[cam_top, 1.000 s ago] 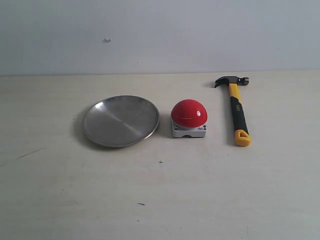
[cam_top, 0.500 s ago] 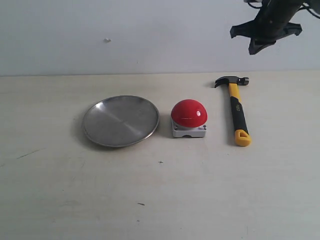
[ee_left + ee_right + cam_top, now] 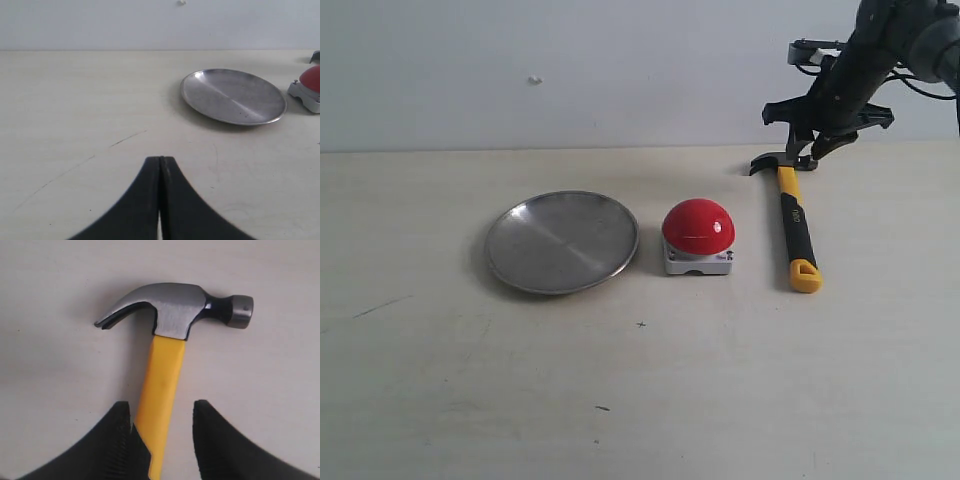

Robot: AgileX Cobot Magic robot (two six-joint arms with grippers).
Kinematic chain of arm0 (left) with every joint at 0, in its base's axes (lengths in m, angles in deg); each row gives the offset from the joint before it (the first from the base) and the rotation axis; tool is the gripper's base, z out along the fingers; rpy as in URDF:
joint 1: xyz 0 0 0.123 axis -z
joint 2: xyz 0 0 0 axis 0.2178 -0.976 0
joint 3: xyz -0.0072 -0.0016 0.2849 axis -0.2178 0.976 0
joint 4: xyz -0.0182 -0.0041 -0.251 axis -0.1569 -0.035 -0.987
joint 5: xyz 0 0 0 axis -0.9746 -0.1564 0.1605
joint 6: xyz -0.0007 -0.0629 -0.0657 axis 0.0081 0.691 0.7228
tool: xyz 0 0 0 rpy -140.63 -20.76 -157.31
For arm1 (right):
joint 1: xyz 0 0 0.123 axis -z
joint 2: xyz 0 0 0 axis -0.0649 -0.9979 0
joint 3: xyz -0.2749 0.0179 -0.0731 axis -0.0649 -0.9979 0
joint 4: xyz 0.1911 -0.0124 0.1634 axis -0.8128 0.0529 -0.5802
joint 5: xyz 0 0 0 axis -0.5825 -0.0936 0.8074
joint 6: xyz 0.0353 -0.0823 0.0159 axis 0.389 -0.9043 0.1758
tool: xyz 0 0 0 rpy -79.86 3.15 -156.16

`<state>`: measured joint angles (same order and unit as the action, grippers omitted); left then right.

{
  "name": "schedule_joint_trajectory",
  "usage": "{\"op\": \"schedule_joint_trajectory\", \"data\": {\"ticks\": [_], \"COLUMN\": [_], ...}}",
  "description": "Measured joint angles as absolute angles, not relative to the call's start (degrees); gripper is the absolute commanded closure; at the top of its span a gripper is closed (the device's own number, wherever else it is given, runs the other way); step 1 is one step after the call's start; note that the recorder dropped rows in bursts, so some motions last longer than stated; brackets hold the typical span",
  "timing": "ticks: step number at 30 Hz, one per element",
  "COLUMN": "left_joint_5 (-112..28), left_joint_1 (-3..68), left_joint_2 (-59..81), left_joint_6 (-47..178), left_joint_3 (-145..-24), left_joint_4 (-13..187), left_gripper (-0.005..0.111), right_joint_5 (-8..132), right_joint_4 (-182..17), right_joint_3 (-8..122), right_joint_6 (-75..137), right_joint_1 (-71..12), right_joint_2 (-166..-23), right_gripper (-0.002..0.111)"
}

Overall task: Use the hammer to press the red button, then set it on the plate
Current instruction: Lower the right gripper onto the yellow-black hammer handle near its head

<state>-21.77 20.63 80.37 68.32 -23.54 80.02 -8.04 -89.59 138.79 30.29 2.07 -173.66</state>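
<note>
Right tool (image 3: 161, 402) spread, one finger either side of the yellow neck of the small dark-headed, black-and-yellow-handled claw hammer (image 3: 792, 225). The hammer lies flat on the pale tabletop (image 3: 720, 400), right of the glossy red dome button (image 3: 698, 226). Round silver metal plate (image 3: 562, 241) sits left of the button. Left tool (image 3: 160, 160) pressed together.

Exterior view: right arm (image 3: 892, 28) is black throughout — chunky jointed links, thin dark cables (image 3: 927, 88) looping off the wrist section, one lighter grey bracket (image 3: 812, 45) near it. The right end effector (image 3: 161, 404) has two matte black fingers (image 3: 107, 450), curved outlines, fine ribbing on an inner face. The left end effector (image 3: 160, 161) — same matte black, smooth tapering fingers.
</note>
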Motion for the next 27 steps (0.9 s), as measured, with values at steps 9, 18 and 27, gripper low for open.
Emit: {"op": "schedule_joint_trajectory", "data": {"ticks": [9,18,27], "left_joint_5": [-21.77,-21.77,-21.77], "left_joint_1": [20.63,20.63,20.63], "left_joint_2": [80.37,80.37,80.37], "left_joint_6": [68.32,68.32,68.32], "left_joint_3": [-23.54,-23.54,-23.54], "left_joint_4": [80.02,80.02,80.02], "left_gripper": [0.107,0.107,0.107], "right_joint_5": [-8.04,-8.03,-8.03], "right_joint_4": [-89.82,-90.29,-92.52], "right_joint_3": [138.89,139.02,139.02], "right_joint_6": [31.69,32.95,35.17], "right_joint_1": [2.07,2.07,1.69], "right_joint_2": [-174.20,-177.68,-177.68], "right_gripper": [0.065,0.065,0.065]}}
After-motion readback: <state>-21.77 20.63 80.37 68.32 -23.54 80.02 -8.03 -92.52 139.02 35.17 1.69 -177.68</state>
